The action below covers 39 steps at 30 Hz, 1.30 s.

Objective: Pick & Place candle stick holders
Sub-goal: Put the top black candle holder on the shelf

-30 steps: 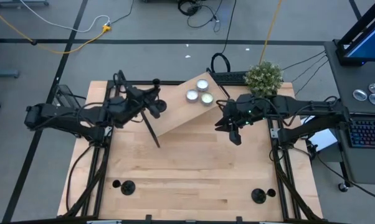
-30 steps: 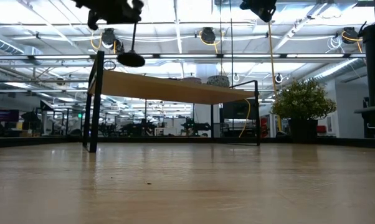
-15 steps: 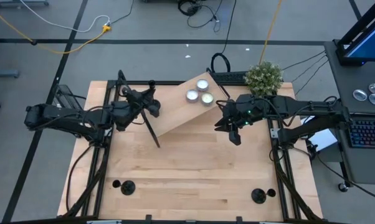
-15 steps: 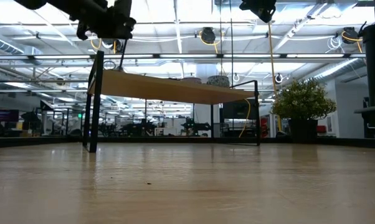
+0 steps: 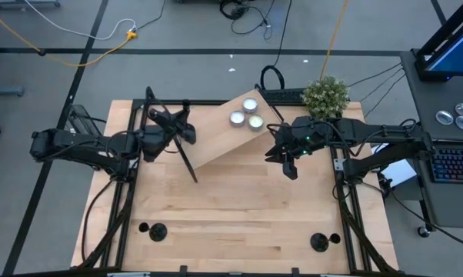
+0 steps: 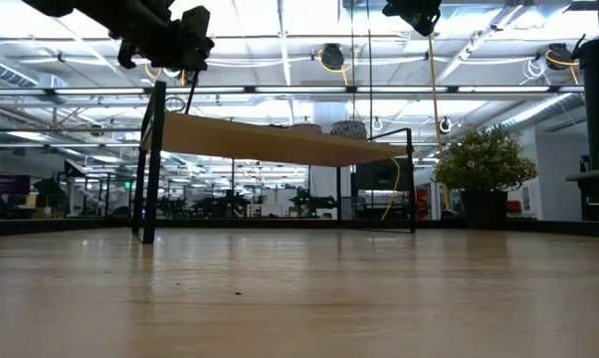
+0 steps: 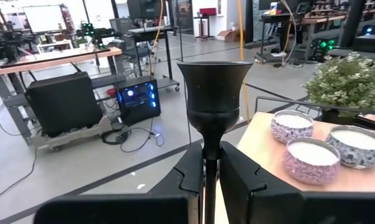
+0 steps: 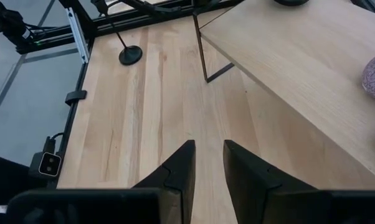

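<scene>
**Left gripper clamped on holder stem at shelf's left end; right gripper idle, empty**

Far left of the high view: grey floor beyond table (image 5: pixel 239 223) edge, black frame rails along the left side. Left gripper (image 5: pixel 168 132) up at the left end of the raised wooden shelf (image 5: pixel 224 135), above its slanted black leg (image 5: pixel 187 163). Fingers (image 7: pixel 190 180) pinched tight on the thin stem of a candle stick holder (image 7: pixel 213 93); in the left wrist view, cup top standing straight up between the fingers, three tealight candles (image 7: pixel 312 158) just beyond on the shelf. Disc base not discernible in the high view. In the low view, same gripper (image 6: pixel 170 40) high above the shelf's left corner, well clear of the tabletop.

Centre: broad bare tabletop in front of the shelf, open room under the shelf between its legs. Tealights (image 5: pixel 247 114) grouped near the shelf's back right end, apart from the held holder.

Near front edge: second holder (image 5: pixel 156 230) upright at left, third (image 5: pixel 318 241) at right, well apart, both close to the table's front edge.

Right: right gripper (image 5: pixel 287 156) hovering off the shelf's right end, fingers (image 8: pixel 175 171) nearly together with a narrow gap, nothing between them, only bare wood below. Potted plant (image 5: pixel 325 95) at the back right corner, behind that arm. Another holder (image 8: pixel 130 55) visible in the right wrist view, near the rail.
</scene>
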### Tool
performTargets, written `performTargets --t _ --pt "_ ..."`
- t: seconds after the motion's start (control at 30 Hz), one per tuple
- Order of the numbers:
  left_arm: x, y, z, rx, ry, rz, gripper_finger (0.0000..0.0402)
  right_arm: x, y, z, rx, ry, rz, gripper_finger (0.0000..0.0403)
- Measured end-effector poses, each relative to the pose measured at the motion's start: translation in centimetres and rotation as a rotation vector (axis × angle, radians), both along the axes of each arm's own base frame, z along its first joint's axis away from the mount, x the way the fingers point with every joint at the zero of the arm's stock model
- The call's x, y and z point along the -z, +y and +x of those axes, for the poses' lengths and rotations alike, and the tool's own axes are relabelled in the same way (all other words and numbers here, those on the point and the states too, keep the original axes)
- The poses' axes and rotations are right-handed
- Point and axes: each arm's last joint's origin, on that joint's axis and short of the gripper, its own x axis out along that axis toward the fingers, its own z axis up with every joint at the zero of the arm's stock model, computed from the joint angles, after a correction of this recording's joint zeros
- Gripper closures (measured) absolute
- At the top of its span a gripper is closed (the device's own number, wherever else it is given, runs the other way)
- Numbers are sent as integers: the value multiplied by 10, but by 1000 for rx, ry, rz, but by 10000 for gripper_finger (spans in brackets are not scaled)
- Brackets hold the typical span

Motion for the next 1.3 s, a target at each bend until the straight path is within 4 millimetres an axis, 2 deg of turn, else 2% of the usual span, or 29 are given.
performTargets --t 0.33,0.53,0.67,1.07,1.3 --pt "4 6 0 4 0 -32 371 0 0 0 0 0 0 330" --pt "7 7 2 2 -3 -57 331 0 0 0 0 0 0 330" --pt "8 7 2 -2 -6 -59 319 0 0 0 0 0 0 330" --pt "8 -2 3 29 51 -18 315 0 0 0 0 0 0 330" --pt "8 -10 1 -17 122 41 314 0 0 0 0 0 0 330"
